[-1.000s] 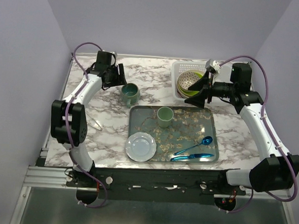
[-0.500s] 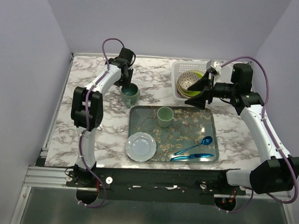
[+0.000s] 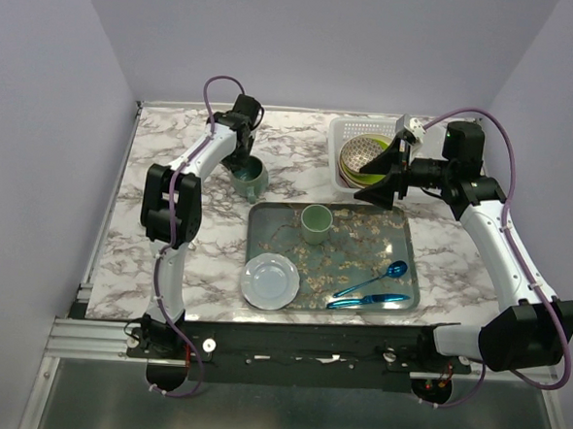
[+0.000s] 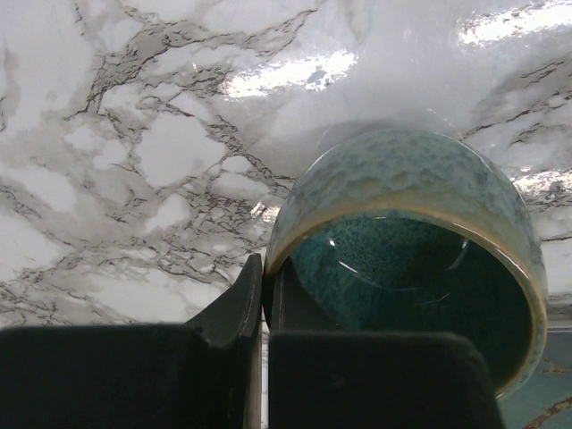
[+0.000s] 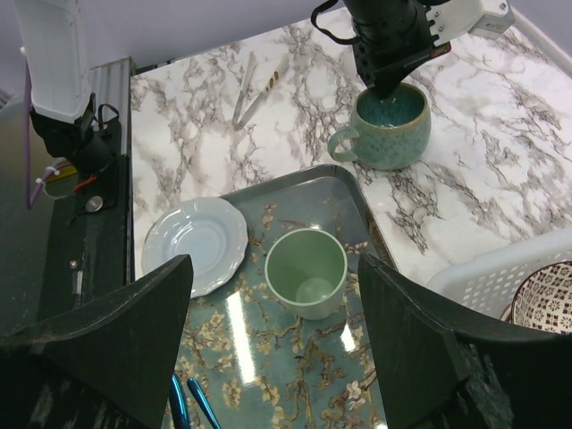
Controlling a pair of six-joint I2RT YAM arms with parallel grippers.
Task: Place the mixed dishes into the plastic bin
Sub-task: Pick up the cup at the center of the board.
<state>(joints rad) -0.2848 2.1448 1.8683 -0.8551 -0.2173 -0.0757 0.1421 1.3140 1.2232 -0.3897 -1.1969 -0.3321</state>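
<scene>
Visibly mottled teal mug (image 4: 402, 170) (tan-rimmed).

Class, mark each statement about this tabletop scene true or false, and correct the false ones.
1. The left gripper has its fingers shut on the rim of the teal mug. True.
2. The teal mug stands on the grey tray. False: it stands on the marble table, beside the tray's far left corner.
3. The right gripper is open and holds nothing. True.
4. The green cup lies on its side. False: it stands upright on the tray, mouth up.
5. The white bin has nothing in it. False: stacked dishes already sit inside it.
</scene>
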